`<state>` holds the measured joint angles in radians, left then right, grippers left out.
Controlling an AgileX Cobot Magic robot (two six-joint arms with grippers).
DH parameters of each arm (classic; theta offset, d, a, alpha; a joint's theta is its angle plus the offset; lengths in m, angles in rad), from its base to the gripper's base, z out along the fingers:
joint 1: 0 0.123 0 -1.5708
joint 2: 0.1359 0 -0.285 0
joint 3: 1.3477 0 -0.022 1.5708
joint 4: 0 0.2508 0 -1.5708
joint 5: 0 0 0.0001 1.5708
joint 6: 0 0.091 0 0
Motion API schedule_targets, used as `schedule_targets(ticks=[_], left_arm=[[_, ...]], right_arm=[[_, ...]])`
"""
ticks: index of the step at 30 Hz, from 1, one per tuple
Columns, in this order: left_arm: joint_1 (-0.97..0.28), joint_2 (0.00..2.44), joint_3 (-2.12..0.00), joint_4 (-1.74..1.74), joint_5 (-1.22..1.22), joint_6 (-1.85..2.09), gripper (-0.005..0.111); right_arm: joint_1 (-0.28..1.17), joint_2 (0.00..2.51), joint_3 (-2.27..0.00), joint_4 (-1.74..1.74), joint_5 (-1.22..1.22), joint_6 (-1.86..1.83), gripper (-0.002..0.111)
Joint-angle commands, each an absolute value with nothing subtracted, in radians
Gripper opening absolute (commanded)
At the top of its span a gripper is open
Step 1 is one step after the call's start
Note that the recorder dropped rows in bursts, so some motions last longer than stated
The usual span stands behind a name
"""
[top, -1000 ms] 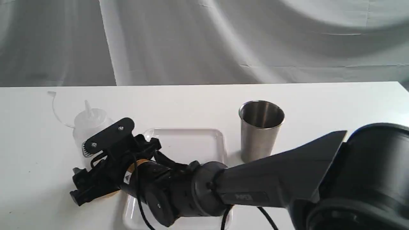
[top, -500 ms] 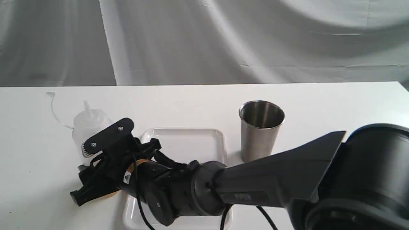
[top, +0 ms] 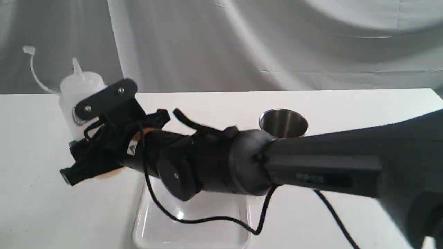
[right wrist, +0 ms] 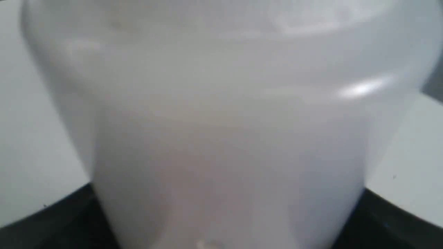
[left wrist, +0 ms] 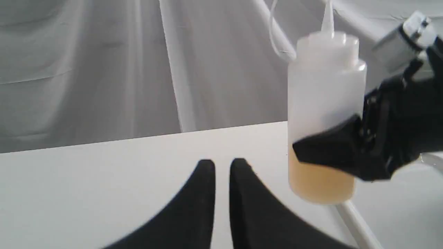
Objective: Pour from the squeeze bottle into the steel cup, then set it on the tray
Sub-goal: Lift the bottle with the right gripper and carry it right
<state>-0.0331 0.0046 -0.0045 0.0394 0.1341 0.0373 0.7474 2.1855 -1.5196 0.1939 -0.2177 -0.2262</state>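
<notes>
- Nearest in the exterior view: tray, flat on the table, glossy and low-rimmed, crossed overhead by the right arm and a drooping black cable.
- Just past it, at the arm's left end: right gripper, clamped on the bottle at mid-body, fingers on opposite sides.
- Held left of the tray and well apart from the cup. Upright or nearly so, nozzle up. Base seemingly clear of the table, though not plain to see.
- Translucent whitish cylinder, with amber liquid only in the bottom part, below the grip. Thin strap curving up and away from the neck to a small cap.
- In the right wrist view: fills the frame, blurred, with black fingers at both lower corners.
- In the left wrist view: left gripper high over the table, near the bottle but not touching. Fingers all but together, a thin slit between them, nothing held.
- Farther back, right of the tray: the cup, brushed steel, upright, mouth open, lower part hidden by the arm.
- Behind everything: grey draped curtain.
</notes>
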Motion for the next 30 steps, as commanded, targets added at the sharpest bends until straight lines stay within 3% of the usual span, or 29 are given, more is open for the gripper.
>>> schedule_targets(ticks=[1, 8, 22, 30], left_arm=[[-0.039, 0.0, 0.0, 0.04, 0.133, 0.035, 0.008], [-0.039, 0.0, 0.0, 0.04, 0.133, 0.035, 0.008], [-0.039, 0.0, 0.0, 0.04, 0.133, 0.035, 0.008], [-0.039, 0.0, 0.0, 0.04, 0.133, 0.035, 0.008]], right_arm=[[0.721, 2.089, -1.523, 0.15, -0.207, -0.236, 0.051], [0.672, 1.95, -1.523, 0.026, -0.029, -0.222, 0.051], [0.53, 1.723, -1.518, -0.431, 0.306, 0.167, 0.051], [0.4, 1.55, -1.335, -0.697, 0.342, 0.402, 0.051]])
